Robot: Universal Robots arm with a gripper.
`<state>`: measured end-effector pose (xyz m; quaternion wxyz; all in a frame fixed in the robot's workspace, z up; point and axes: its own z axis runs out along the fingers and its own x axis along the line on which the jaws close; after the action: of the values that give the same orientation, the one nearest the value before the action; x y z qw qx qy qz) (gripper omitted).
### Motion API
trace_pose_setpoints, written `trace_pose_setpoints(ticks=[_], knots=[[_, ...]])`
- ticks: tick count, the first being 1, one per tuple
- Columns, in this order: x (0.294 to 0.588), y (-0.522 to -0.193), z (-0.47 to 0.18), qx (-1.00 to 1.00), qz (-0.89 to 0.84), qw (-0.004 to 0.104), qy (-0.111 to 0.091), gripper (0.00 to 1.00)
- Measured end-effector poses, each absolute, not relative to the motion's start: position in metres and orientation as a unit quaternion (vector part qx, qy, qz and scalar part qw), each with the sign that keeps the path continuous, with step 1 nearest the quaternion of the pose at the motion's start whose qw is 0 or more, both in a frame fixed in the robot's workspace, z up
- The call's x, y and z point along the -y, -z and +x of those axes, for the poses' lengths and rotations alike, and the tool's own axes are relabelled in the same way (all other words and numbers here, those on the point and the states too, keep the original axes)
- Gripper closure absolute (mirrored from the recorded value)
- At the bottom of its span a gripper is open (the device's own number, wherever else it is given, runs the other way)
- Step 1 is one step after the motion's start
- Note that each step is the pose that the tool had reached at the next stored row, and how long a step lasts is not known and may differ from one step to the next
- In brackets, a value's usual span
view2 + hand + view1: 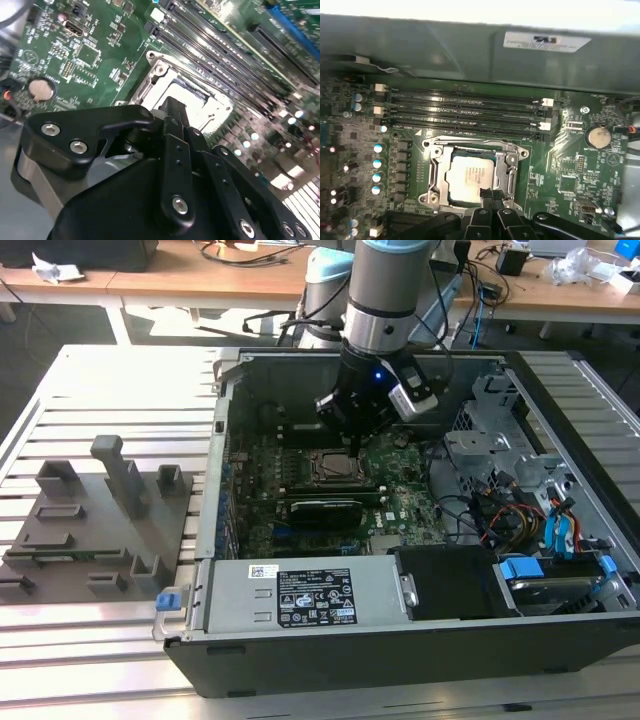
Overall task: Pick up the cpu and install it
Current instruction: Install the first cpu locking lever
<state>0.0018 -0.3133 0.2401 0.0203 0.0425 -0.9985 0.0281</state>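
The arm reaches down into the open computer case (300,640), which lies on its side on the slatted worktop (90,390); in the exterior view the gripper (352,445) hangs just above the motherboard (400,490), over the far edge of the black socket frame (335,468); in the first wrist view the cpu (470,177) sits flat inside the metal socket frame (436,170), its pale silvery top plate facing up and its edges lined up square with the frame; the gripper (489,195) has its dark fingertips drawn close together at the near edge of the chip, seemingly touching or just above that rim, with nothing held between them; in the second wrist view the black fingers (175,117) stand narrowed over the socket opening, the bright frame showing just beyond them; four long memory slots (465,112) run beside the socket, a coin battery (598,136) lies well apart from it; a grey parts fixture (100,520) rests on the worktop at the exterior view's left, beside the case.
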Motion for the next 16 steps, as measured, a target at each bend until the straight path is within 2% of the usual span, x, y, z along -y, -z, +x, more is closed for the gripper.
trace_pose_setpoints(ticks=[4,16], knots=[[0.313,-0.260,0.002,0.998,0.043,0.020,-0.028,0.89],[0.313,-0.261,0.002,0.999,0.043,0.020,-0.027,0.89]])
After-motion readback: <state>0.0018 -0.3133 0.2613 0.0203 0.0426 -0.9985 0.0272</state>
